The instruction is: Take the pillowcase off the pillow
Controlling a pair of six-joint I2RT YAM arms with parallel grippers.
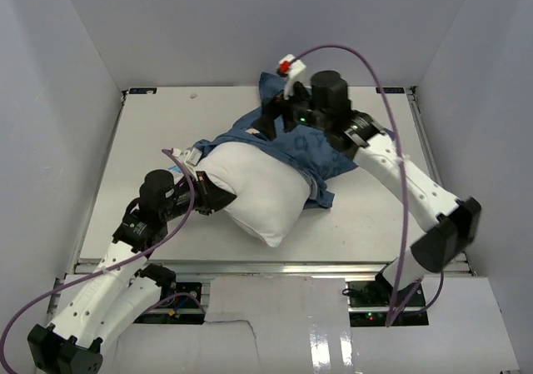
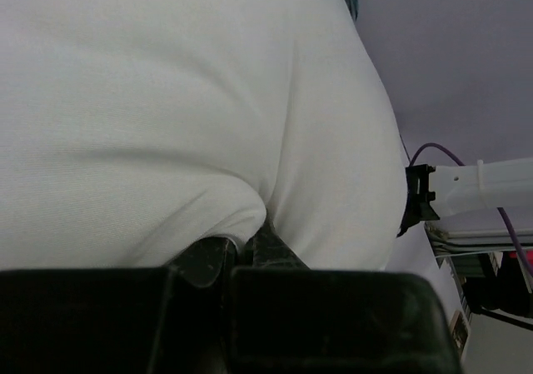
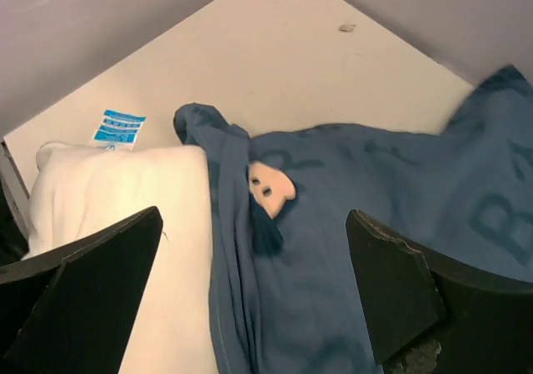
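Blue printed cloth, the pillowcase (image 1: 310,147), lies bunched over the far right end of the pillow (image 1: 258,197), which rests slantwise in the middle of the table (image 1: 158,124). The near left part of the pillow, well over half of it, is bare white. Left gripper (image 1: 210,197): closed onto the bare near left end of the pillow; the left wrist view shows the white cover puckered into a fold where the fingers (image 2: 212,261) meet it. Right gripper (image 1: 279,114): positioned over the far part of the pillowcase, jaws spread wide, holding nothing; the right wrist view shows crumpled blue cloth directly beneath the gap, with the edge of the case lying against the white pillow. Step in hand, as judged: the strip-off is well advanced, the left arm anchors the pillow, and the right arm has no hold at present. Next move, as judged: lower the right gripper onto a raised ridge of cloth, close on the case only and not the pillow beneath, then draw far and right while the left grip resists. A shallow pinch is likely to slip off the soft cloth. A small blue-and-white label (image 3: 117,130) lies on the table just beside the pillow's left corner.
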